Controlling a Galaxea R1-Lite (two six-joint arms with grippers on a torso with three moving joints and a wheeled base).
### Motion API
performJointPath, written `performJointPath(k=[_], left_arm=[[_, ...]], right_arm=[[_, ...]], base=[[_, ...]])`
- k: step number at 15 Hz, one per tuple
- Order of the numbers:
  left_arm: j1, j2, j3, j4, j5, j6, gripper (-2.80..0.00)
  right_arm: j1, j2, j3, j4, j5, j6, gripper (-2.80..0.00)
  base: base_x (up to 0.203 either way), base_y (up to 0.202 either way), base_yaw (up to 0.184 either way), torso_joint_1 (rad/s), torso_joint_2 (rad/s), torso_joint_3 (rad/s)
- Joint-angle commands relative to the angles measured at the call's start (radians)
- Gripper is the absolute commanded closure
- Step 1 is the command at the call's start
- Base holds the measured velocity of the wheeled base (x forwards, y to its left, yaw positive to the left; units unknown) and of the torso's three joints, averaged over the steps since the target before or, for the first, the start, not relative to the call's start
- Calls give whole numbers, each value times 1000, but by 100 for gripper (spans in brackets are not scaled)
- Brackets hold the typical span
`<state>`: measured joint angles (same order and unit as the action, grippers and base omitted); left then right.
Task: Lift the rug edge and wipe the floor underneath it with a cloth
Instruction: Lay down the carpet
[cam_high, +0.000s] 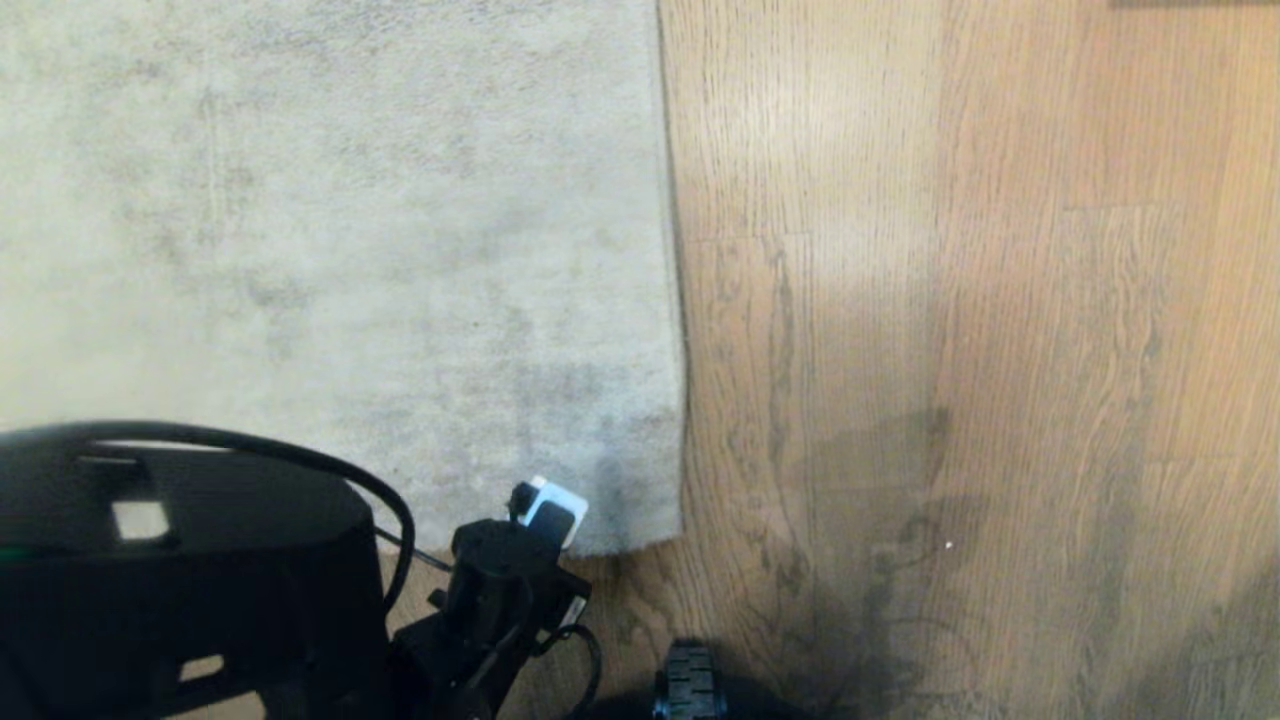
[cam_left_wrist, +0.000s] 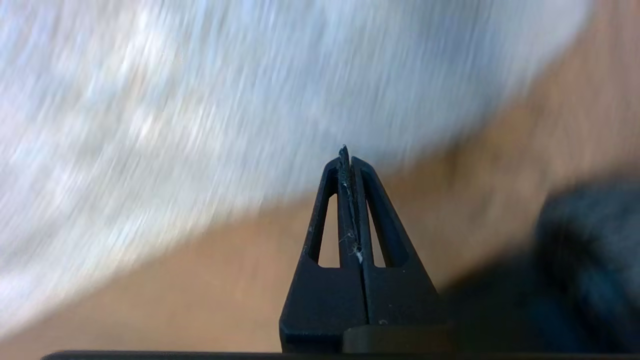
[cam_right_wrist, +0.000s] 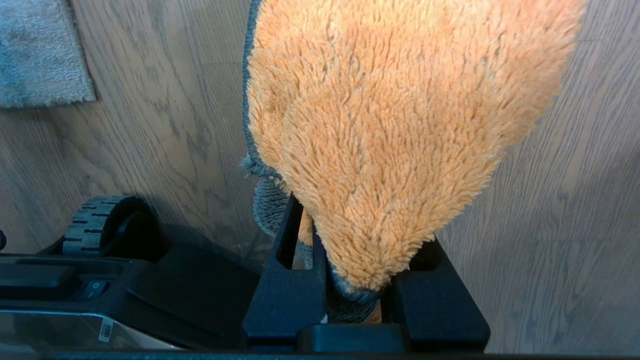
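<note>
The rug (cam_high: 330, 250) lies flat on the floor (cam_high: 980, 350), its edge (cam_high: 672, 250) running away from the robot. Left of that edge is rug; right of it, bare floor. The left gripper (cam_left_wrist: 346, 152) sits just before the rug's near corner. The cloth (cam_right_wrist: 390, 130) hangs in the right gripper (cam_right_wrist: 352, 300) above the floor, right of the corner.

Bare floor (cam_high: 980, 300) right of rug edge (cam_high: 672, 300): open; robot base (cam_high: 690, 685) blocks near side.
</note>
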<state>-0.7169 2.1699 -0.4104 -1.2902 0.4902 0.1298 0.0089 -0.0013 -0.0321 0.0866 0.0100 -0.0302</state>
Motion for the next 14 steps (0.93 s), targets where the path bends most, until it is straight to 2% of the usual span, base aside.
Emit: performJointPath(k=[1,6,9,14], left_arm=[[14,85,-129,-14,-49,2,0],[23,179,-248,-76,-72,13,0],[40,201,-255,-131,-74,83,0],[30,225,-258,-188,-90,96,0]], right_arm=[[0,1,0,1,1,0,0],[0,1,0,1,1,0,0],[0,1,0,1,1,0,0],[0,1,0,1,1,0,0]], base=[[0,0,0,0,0,0],[0,0,0,0,0,0],[0,0,0,0,0,0],[0,0,0,0,0,0]])
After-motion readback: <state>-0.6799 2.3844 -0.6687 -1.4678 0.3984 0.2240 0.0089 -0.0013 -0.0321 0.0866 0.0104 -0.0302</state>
